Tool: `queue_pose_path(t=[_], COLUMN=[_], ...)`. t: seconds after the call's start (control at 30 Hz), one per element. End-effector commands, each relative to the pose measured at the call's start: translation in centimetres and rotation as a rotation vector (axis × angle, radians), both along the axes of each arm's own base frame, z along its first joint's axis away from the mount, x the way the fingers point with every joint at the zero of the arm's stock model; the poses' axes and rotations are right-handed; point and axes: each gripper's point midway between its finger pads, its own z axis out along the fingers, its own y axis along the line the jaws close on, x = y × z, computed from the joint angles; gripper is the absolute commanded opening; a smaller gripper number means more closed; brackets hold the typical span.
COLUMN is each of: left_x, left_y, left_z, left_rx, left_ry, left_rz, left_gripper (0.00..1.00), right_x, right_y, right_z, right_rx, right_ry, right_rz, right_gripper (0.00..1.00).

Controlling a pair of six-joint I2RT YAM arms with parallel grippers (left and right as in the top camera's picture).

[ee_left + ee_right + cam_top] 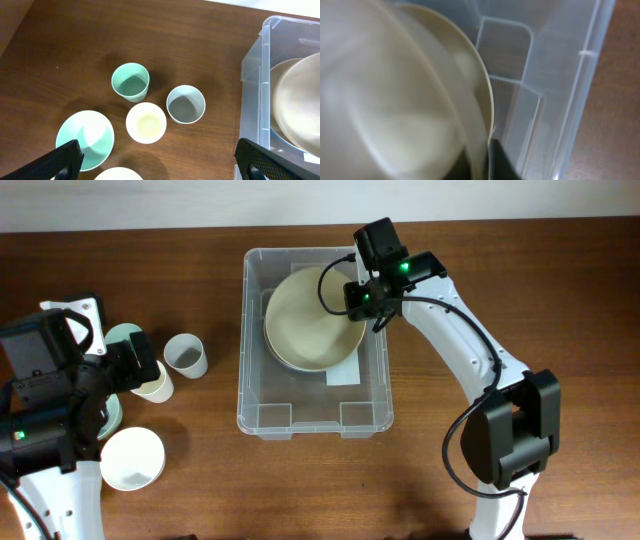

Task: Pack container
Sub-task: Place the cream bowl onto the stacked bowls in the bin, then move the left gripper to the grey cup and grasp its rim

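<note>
The clear plastic container [243, 370] stands mid-table with a white label [345, 374] on its base. A large cream bowl [305, 325] sits in its far half. My right gripper [362, 298] is at the container's far right, shut on the bowl's right rim. In the right wrist view the bowl [395, 100] fills the left, with a dark finger [501, 162] pressed against its rim and the container wall [570, 100] beyond. My left gripper [160, 160] is open and empty, above the table left of the container [255, 75].
Left of the container stand a mint cup [130, 81], a grey cup [185, 103] and a cream cup [145, 122]. A mint bowl [85, 137] and a white bowl [132, 458] lie nearer the front left. The table's back edge is close behind the container.
</note>
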Motion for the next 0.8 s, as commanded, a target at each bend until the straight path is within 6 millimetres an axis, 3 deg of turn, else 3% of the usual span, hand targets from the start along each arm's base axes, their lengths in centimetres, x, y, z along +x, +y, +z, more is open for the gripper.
queue_pose_path(t=[0.0, 0.13, 0.27, 0.3, 0.37, 0.43, 0.57, 0.77], left_x=[-0.1, -0.1, -0.1, -0.1, 0.0, 0.2, 1.2, 3.9], left_y=[0.2, 0.2, 0.1, 0.0, -0.4, -0.8, -1.5, -1.6], left_z=[1.2, 1.2, 1.1, 1.1, 1.1, 0.9, -0.3, -2.9], left_rx=[0.003, 0.003, 0.001, -0.005, -0.022, -0.041, -0.087, -0.111], left_ry=[-0.031, -0.031, -0.027, -0.029, -0.033, -0.028, 0.001, 0.082], left_rz=[0.014, 0.014, 0.013, 0.006, -0.012, -0.03, -0.065, -0.084], left_gripper=[1.0, 1.0, 1.0, 1.0, 1.0, 1.0, 0.99, 0.97], right_x=[0.5, 0.9, 1.0, 0.7, -0.2, -1.5, -4.2, -7.4], right_y=[0.3, -0.8, -5.7, -7.5, -10.4, -13.2, -17.9, -22.9], right_z=[1.6, 6.3, 12.8, 14.6, 17.3, 19.1, 19.9, 18.6], right_rx=[-0.007, -0.03, -0.148, -0.173, -0.188, -0.178, -0.147, -0.102], right_ry=[-0.047, -0.128, -0.243, -0.268, -0.291, -0.287, -0.22, -0.074], right_rz=[0.029, -0.001, -0.175, -0.235, -0.314, -0.382, -0.484, -0.587], right_gripper=[0.32, 0.36, 0.48, 0.55, 0.84, 0.91, 0.92, 0.92])
